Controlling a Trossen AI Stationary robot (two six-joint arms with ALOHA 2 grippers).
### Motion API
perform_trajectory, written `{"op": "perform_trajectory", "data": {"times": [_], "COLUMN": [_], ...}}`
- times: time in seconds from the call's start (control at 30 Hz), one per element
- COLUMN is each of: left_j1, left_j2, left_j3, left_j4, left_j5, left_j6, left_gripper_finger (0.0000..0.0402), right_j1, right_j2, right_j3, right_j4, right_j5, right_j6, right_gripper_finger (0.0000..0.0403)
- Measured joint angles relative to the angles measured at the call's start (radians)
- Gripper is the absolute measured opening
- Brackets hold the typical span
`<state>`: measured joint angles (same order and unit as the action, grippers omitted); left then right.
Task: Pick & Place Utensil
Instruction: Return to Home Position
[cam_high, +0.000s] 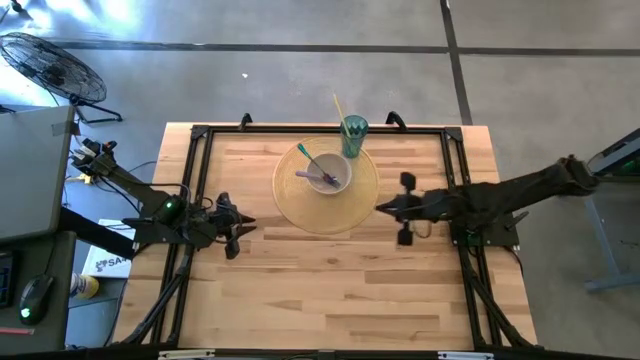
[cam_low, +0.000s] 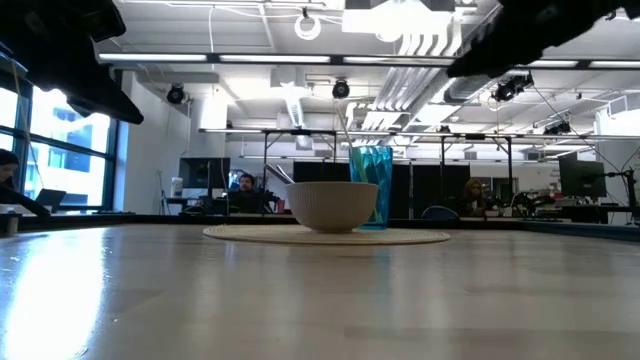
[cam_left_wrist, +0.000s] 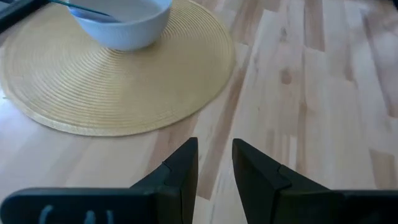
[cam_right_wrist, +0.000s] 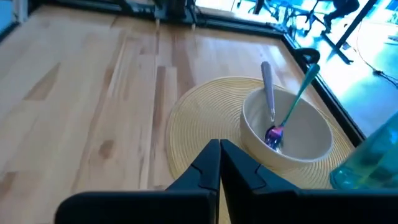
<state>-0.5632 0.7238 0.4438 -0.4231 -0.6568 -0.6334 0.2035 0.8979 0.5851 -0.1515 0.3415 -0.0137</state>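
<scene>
A white bowl (cam_high: 327, 175) stands on a round woven mat (cam_high: 300, 208) at the table's far middle. A purple utensil (cam_right_wrist: 268, 93) and a teal one (cam_right_wrist: 300, 92) lie in the bowl, their handles leaning on its rim. Behind the bowl stands a teal cup (cam_high: 354, 135) holding a thin yellow stick (cam_high: 340, 108). My left gripper (cam_high: 249, 222) hovers left of the mat, narrowly open (cam_left_wrist: 215, 149) and holding nothing. My right gripper (cam_high: 382, 208) is at the mat's right edge, shut and empty (cam_right_wrist: 219, 146), pointing toward the bowl (cam_right_wrist: 286, 134).
A black frame (cam_high: 200, 135) runs along the table's left, far and right edges. Bare wood (cam_high: 330, 290) fills the near half of the table. Beyond the table, the low view shows a room with people seated at desks (cam_low: 240, 185).
</scene>
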Motion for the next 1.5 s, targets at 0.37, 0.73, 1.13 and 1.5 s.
{"op": "perform_trajectory", "data": {"times": [0.37,0.73,1.13,1.5], "left_j1": [0.000,0.000,0.001,0.185], "left_j2": [0.000,0.000,0.001,0.000], "left_j3": [0.000,0.000,0.000,-0.098], "left_j4": [0.001,0.003,0.141,0.556], "left_j5": [0.086,0.070,-0.059,0.276], "left_j6": [0.041,0.315,0.354,0.516], "left_gripper_finger": [0.0096,0.0096,0.0096,0.0096], "right_j1": [0.000,0.000,-0.048,-0.140], "right_j2": [-0.318,-0.549,-0.862,-0.887], "right_j3": [-0.175,-0.247,-0.427,-0.472], "right_j4": [0.072,0.077,0.181,0.203], "right_j5": [-0.064,-0.118,-0.211,-0.425], "right_j6": [0.134,0.117,0.082,0.083], "right_gripper_finger": [0.0009,0.0003,0.0003,0.0007]}}
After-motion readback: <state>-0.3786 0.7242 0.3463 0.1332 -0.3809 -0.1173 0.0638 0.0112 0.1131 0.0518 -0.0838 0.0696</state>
